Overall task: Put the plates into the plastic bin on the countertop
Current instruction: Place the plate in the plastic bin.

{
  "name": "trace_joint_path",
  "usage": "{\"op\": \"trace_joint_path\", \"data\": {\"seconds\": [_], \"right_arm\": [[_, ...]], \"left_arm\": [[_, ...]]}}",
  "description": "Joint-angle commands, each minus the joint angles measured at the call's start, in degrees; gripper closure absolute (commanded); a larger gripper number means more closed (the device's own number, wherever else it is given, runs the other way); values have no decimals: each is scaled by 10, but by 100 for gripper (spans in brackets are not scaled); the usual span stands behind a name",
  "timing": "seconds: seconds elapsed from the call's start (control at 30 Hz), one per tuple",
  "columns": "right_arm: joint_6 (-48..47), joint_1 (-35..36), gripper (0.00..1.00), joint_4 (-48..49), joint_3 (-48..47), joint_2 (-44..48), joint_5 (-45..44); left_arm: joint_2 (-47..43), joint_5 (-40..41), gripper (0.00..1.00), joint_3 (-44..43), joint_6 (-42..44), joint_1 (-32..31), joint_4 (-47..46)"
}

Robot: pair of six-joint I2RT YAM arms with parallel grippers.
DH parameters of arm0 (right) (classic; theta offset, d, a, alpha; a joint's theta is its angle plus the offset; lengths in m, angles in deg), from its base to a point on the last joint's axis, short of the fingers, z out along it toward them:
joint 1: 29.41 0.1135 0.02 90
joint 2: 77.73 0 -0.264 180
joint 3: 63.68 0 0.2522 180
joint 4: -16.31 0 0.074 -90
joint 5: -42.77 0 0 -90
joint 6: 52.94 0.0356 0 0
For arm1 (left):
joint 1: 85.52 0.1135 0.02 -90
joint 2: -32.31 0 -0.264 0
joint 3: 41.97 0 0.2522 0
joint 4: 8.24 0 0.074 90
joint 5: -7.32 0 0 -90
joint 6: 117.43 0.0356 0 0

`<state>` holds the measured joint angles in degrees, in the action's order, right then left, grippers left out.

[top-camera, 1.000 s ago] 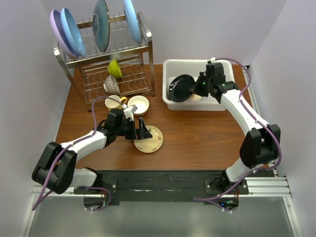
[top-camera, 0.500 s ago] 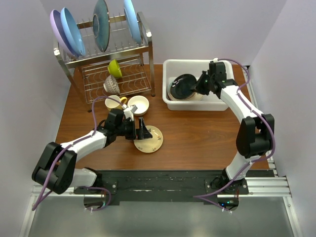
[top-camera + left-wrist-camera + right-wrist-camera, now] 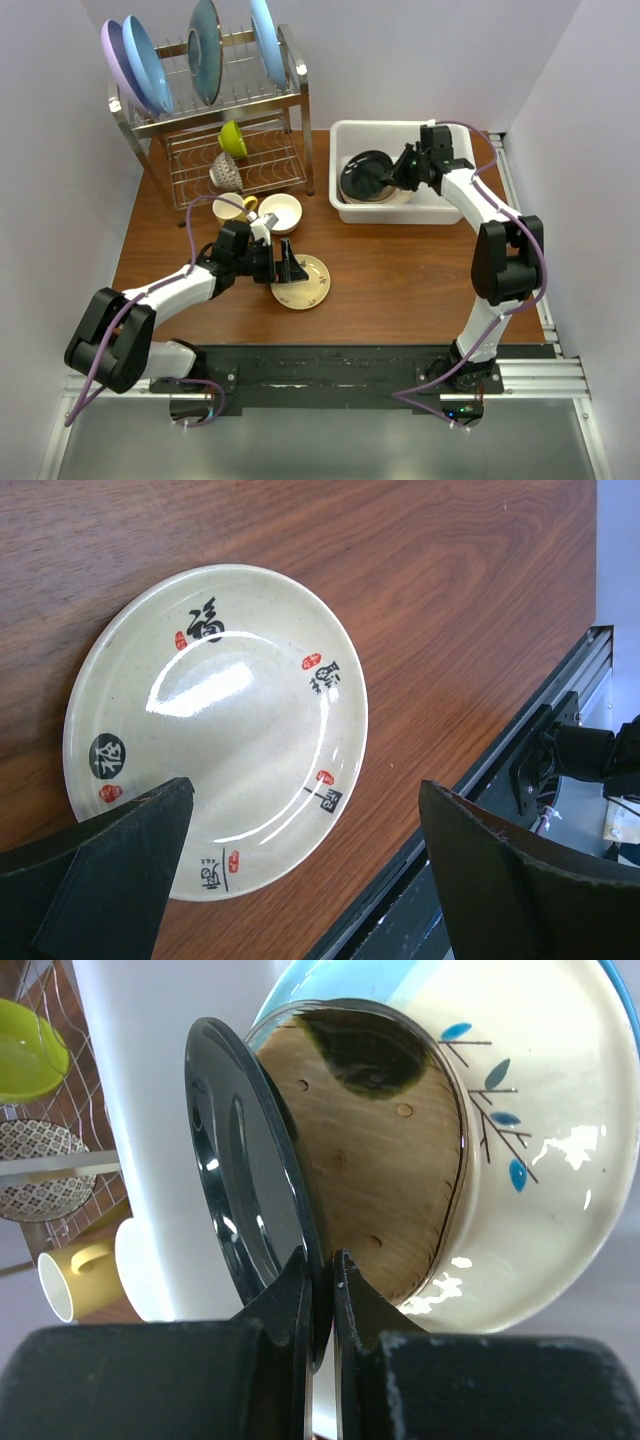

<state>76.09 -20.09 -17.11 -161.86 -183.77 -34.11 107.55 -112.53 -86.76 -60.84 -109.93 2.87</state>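
My right gripper [image 3: 407, 171] is shut on the rim of the glossy black plate [image 3: 367, 176], inside the white plastic bin [image 3: 345, 135]. In the right wrist view the black plate [image 3: 240, 1170] stands on edge between my fingers. It leans against a brownish glassy plate [image 3: 380, 1170] and a teal-and-cream plate [image 3: 540, 1140]. My left gripper [image 3: 288, 270] is open just above the countertop [image 3: 400, 270]. Its jaws hover above the left edge of a small cream plate [image 3: 220, 720] with black and red characters, without touching it.
A steel wire rack [image 3: 240, 110] at the back left holds blue, lilac and dark teal plates, a green bowl [image 3: 233, 138] and a patterned bowl [image 3: 225, 172]. A yellow mug [image 3: 232, 207] and a cream bowl [image 3: 281, 212] stand beside my left arm.
My right arm has swung its elbow in toward the bin, and the black plate has sunk a little lower inside it. The left arm has not moved.
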Motion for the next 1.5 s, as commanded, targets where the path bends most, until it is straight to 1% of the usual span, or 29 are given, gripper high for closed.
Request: {"op": "trace_joint_path", "data": {"seconds": [0.0, 0.27, 0.37, 0.47, 0.5, 0.53, 0.57, 0.67, 0.73, 0.77, 0.9, 0.93, 1.03, 1.13, 1.23, 1.37, 1.47], "right_arm": [[7, -4, 100, 37, -24, 0, 23], [12, -9, 98, 47, -7, -1, 15], [15, -13, 89, 45, -3, -4, 22], [14, -14, 78, 43, -3, -7, 25], [15, -14, 70, 42, 0, -7, 28], [15, -15, 67, 43, 0, -8, 30], [14, -14, 60, 41, 0, -8, 30], [10, -15, 51, 36, 1, -5, 29], [4, -15, 48, 27, 0, 0, 29], [2, -15, 45, 22, -3, 0, 30], [-30, -15, 43, -34, -31, -5, 33], [-39, -15, 43, -69, -41, -8, 31], [-69, -14, 42, -127, -72, -18, 30], [-98, -14, 42, -167, -89, -15, 0], [-113, -15, 41, -171, -79, 17, -29], [-113, -15, 41, -150, -37, 77, -35], [-111, -15, 38, -137, -11, 124, -34]], "left_arm": [[-12, -7, 0, -2, 7, -1, -11], [-12, -7, 0, -2, 6, -1, -13], [-12, -7, 0, -1, 6, -1, -13], [-11, -8, 0, -1, 6, -1, -13], [-12, -8, 0, -2, 7, -1, -12], [-12, -8, 0, -2, 7, -1, -12], [-12, -8, 0, -3, 7, -1, -11], [-12, -9, 0, -3, 7, -1, -11], [-12, -8, 0, -3, 7, -1, -10], [-12, -8, 0, -4, 6, -1, -9], [-14, -8, 0, -6, 5, -1, -9], [-15, -8, 0, -6, 5, -1, -8], [-15, -8, 0, -8, 5, -1, -8], [-15, -8, 0, -5, 5, -1, -8], [-20, -7, 0, -4, 4, -1, -5], [-29, -2, 0, -7, 4, -2, -2], [-33, -5, 0, -11, 3, -1, 0]]}}
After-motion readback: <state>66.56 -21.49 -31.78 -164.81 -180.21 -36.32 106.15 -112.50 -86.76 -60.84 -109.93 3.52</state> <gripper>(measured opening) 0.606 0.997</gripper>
